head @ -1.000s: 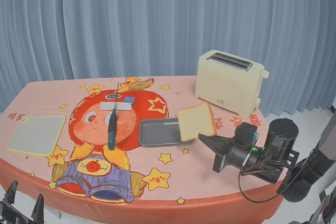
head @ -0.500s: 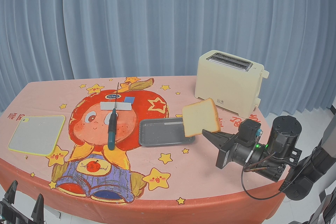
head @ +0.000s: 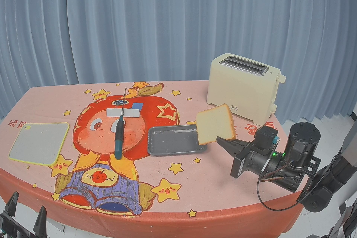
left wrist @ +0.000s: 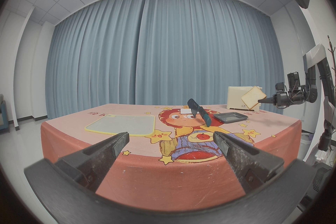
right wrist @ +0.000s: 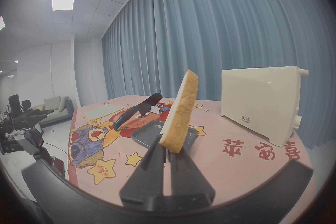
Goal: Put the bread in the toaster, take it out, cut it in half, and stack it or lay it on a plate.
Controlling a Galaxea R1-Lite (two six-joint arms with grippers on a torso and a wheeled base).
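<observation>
The right gripper (head: 220, 141) pinched the bread's (head: 215, 124) lower corner, holding it upright over the table (head: 223, 183) near its right edge, in front of the toaster (head: 243, 88); loading seemed in hand, next needing a lift and edge-on alignment over a slot.

Toaster (head: 241, 88) stood at the far-right corner of the tabletop (head: 223, 183). Tray (head: 167, 142) lay before it and to its left, with the knife (head: 119, 134) left of the tray, its blade across a small block (head: 123, 112) and its handle toward the near edge. Cutting board (head: 39, 142) lay by the left edge, well apart from the knife. Bread (head: 215, 124) stood on edge above the tray's right end, before the toaster, clamped at its lower corner by the right gripper (head: 219, 141).
</observation>
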